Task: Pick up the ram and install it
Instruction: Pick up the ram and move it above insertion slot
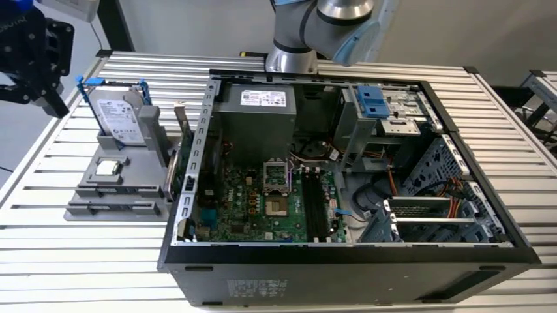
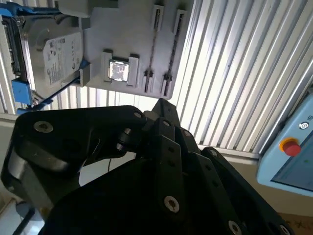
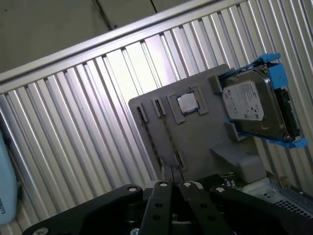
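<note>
Right now my claw (image 3: 171,171) is clenched. In the first wrist view its two tips sit pressed together, and I can see nothing between them. In the exterior view the claw hangs in the air past the hard-drive end of the grey holder (image 1: 130,195), well apart from it.

The ram (image 3: 168,132) is hard for me to make out. In the first wrist view a thin dark line runs along one of the holder's two long slots. I think that is the ram standing on its edge, but I cannot be sure. The claw is not touching it.

The holder lies flat on the ribbed metal surface (image 1: 78,261). A silver hard drive (image 1: 117,117) with blue rails stands tilted at one end of the holder. A small square chip (image 1: 108,167) sits in a pocket of the holder, between the hard drive and the long slots.

The open computer case (image 1: 348,261) stands just beside the holder. Its side is off, so I can see the green board (image 1: 252,202) inside.
</note>
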You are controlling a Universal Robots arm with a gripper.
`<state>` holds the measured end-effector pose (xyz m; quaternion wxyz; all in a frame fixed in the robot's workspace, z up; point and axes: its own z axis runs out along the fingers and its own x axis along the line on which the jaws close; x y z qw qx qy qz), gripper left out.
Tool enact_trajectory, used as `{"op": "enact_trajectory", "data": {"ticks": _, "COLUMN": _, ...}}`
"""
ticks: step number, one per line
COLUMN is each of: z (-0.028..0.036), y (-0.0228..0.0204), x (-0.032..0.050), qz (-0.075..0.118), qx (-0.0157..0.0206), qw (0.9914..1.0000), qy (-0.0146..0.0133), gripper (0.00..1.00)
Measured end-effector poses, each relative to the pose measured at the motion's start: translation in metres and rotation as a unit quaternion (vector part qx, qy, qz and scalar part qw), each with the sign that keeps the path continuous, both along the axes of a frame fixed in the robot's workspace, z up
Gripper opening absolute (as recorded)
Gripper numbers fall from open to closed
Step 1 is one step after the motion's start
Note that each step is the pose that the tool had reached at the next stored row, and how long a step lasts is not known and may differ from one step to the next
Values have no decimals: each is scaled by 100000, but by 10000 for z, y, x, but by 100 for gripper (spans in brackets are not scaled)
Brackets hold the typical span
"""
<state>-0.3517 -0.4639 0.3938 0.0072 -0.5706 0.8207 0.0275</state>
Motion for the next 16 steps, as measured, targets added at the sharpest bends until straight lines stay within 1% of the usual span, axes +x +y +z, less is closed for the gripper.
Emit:
{"op": "enact_trajectory", "data": {"ticks": 3, "z": 0, "y": 0, "x": 0, "qz": 2755, "qx": -2, "qw": 99962, "qy": 1, "gripper": 0}}
{"op": "enact_trajectory", "data": {"ticks": 5, "z": 0, "y": 0, "x": 0, "qz": 4552, "qx": -1, "qw": 99896, "qy": 1, "gripper": 0}}
{"op": "enact_trajectory", "data": {"ticks": 7, "z": 0, "y": 0, "x": 0, "qz": 6346, "qx": 0, "qw": 99798, "qy": -1, "gripper": 0}}
{"op": "enact_trajectory", "data": {"ticks": 9, "z": 0, "y": 0, "x": 0, "qz": 8197, "qx": 3, "qw": 99664, "qy": -1, "gripper": 0}}
{"op": "enact_trajectory", "data": {"ticks": 12, "z": 0, "y": 0, "x": 0, "qz": 10879, "qx": -1, "qw": 99406, "qy": -1, "gripper": 0}}
{"op": "enact_trajectory", "data": {"ticks": 14, "z": 0, "y": 0, "x": 0, "qz": 12723, "qx": -1, "qw": 99187, "qy": -25, "gripper": 0}}
{"op": "enact_trajectory", "data": {"ticks": 16, "z": -1, "y": 0, "x": 1, "qz": 14539, "qx": -13, "qw": 98937, "qy": -113, "gripper": 0}}
